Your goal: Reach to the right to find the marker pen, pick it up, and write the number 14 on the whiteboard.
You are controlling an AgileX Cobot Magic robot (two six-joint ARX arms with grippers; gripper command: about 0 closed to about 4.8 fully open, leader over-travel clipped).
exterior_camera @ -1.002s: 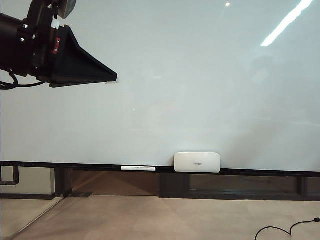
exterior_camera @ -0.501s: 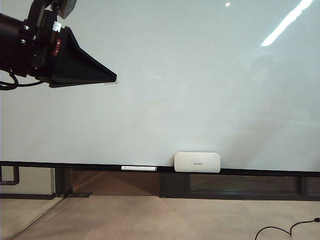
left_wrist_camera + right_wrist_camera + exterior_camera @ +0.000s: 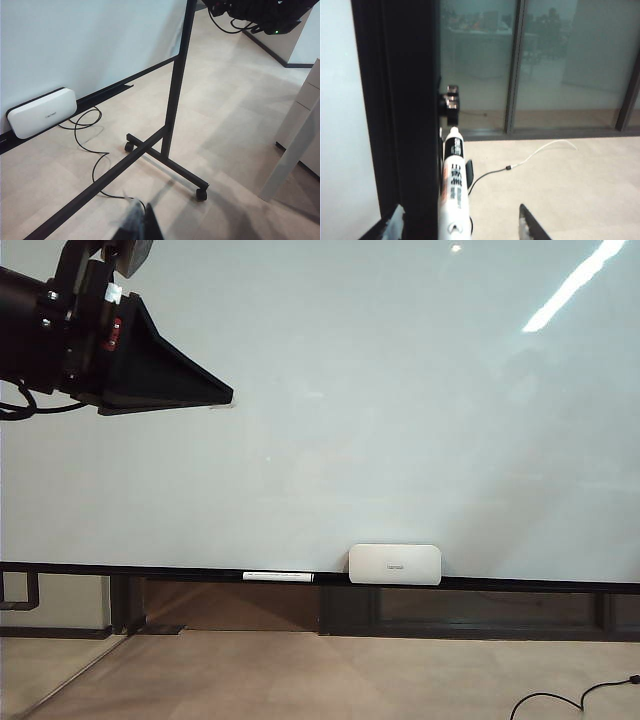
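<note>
White marker pen (image 3: 454,192) sits between the wide-open right gripper (image 3: 460,222) fingers, so squeezing comes next; the left gripper (image 3: 137,225) is shut and empty.

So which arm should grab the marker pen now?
Right. The right gripper has its jaws open on either side of the marker pen by the whiteboard frame. The left gripper faces the floor, no pen near.

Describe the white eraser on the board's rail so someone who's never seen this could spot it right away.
Find the whiteboard and follow its dark lower rail. The eraser stands on it near the middle: a white rounded rectangle, far bulkier than the thin white pen lying flat beside it.
</note>
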